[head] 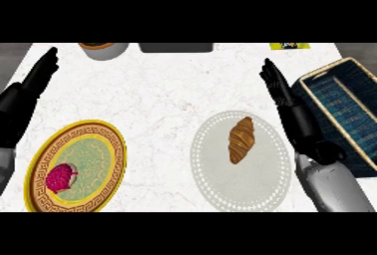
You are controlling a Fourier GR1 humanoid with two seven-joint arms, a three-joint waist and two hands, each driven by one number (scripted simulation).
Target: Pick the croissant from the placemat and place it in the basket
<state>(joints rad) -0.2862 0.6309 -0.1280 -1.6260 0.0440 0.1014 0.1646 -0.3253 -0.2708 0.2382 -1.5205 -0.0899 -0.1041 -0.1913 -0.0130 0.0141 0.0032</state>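
Leftmost, found the left hand [33, 74] resting open at the table's [162, 94] edge, fingers straight and pointing up the view, holding nothing. Just inward of it, noted a yellow-rimmed patterned plate [103, 144] bearing a dark pink fruit [62, 178] on its lower left side. Further up, at the far edge, glimpsed a partly cropped bowl [103, 49] and a dark grey object [175, 47], both too cut off to identify.

Toward the middle right, saw the round white placemat [213, 174] with the croissant [242, 139] lying on its upper half, long axis nearly up and down, untouched. Judged it light, soft and flaky: likely to crush or shed crust if squeezed hard, and too tapered at the tips to hold well there. Reckoned the thick middle the best place to take hold, fingers and thumb closing across its narrow width from the two long sides.

Next, just beside the placemat's right rim, found the right hand [283, 97], open as well, fingers straight and extended up the view, clear of the croissant. Lastly, at the far right, saw the woven basket [313, 82] with its blue-lined inside, lying near that hand and partly behind the forearm.
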